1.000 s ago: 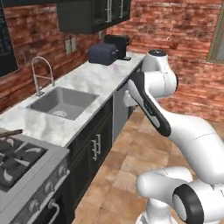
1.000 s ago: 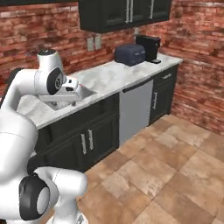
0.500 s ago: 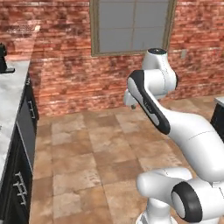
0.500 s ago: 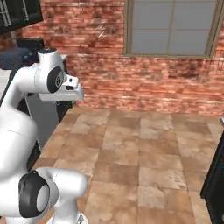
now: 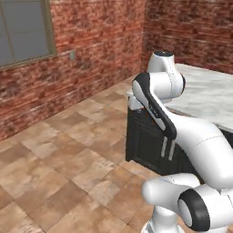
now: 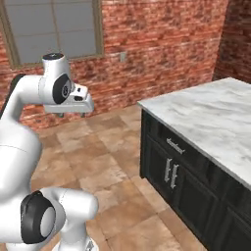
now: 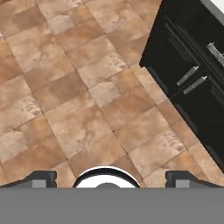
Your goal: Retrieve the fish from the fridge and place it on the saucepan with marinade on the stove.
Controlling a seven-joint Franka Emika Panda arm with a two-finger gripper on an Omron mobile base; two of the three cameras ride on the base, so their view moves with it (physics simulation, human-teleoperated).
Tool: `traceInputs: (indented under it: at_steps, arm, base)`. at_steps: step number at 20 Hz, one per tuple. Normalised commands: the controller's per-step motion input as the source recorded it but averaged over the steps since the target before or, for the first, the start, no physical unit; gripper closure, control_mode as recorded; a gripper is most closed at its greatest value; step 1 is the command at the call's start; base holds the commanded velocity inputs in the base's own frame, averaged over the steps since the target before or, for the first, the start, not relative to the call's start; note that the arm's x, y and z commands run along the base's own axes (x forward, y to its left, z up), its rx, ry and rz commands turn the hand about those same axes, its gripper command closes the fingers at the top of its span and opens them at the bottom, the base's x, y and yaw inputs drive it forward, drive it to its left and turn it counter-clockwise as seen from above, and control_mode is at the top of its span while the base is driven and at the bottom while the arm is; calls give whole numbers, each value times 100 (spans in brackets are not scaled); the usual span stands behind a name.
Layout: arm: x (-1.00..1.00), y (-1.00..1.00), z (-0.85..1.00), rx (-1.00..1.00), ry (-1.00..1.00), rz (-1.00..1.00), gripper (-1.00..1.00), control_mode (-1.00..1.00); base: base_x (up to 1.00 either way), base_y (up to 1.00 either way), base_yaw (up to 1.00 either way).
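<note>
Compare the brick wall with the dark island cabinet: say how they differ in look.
The brick wall is rough red-brown brick and carries a grey window; the island cabinet is smooth black panelling with metal handles. The cabinet is topped by a pale marble counter; the wall has none. Both rise from the tiled floor.

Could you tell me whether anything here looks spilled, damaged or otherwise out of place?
Nothing stands out. The tiled floor is clean, the dark cabinet has its doors shut, and the marble counter looks intact. The claw hangs open over the floor, holding nothing.
</note>
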Motion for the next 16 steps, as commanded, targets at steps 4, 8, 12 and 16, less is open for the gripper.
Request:
traceInputs:
  at_steps: [4,8,12,16]
  arm:
    - [0,0,0,0,0,0,-100,100]
    - [0,0,0,0,0,0,-100,100]
    - [0,0,0,0,0,0,-100,100]
    - [0,0,0,0,0,0,-100,100]
  base:
    - [0,0,-99]
    - [0,0,-100]
    - [0,0,-100]
    - [0,0,-100]
